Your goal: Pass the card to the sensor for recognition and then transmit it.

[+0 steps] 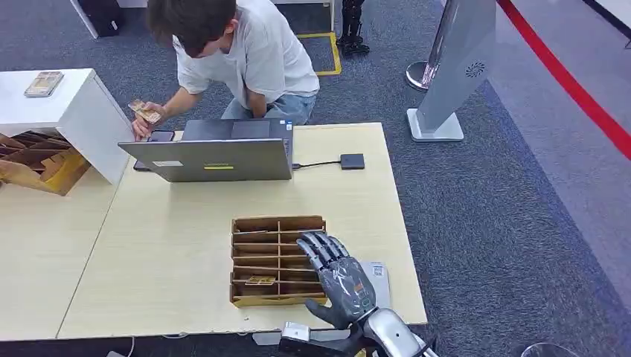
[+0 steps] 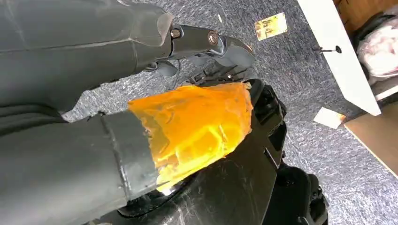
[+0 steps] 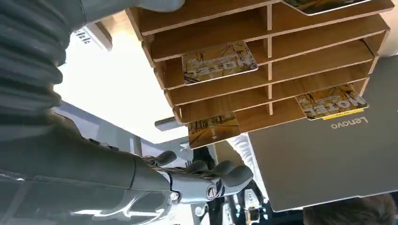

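Pale wooden table (image 1: 171,245) carries the slotted card rack (image 1: 277,260). I find my right hand (image 1: 338,279) over its right edge, fingers spread, holding nothing. Nearest card (image 1: 260,280) lies left of it, long axis along the slot.

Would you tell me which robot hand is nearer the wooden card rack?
Right. The right hand hovers over the card rack; the left hand hangs low above the carpet.
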